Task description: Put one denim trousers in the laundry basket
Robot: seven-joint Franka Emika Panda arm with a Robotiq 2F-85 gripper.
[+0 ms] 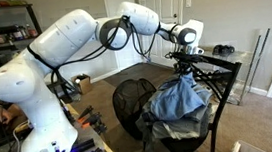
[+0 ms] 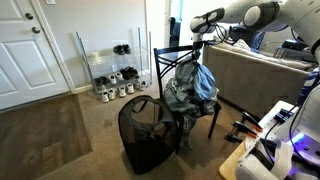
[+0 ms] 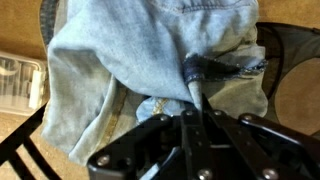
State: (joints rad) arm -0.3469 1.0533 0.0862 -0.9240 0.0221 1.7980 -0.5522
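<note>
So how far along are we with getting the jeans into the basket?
Done: the gripper has its jaws shut on a fold of the jeans, raised above the heap on the chair. In hand: the jeans hang from the jaws over the chair seat. Left: carry them over the basket, which looks empty through its mesh, and release.

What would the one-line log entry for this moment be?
gripper shut on denim trousers | hanging over chair | laundry basket beside chair

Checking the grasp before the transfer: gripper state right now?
Gripper: closed, holding a fold of the denim trousers.
</note>
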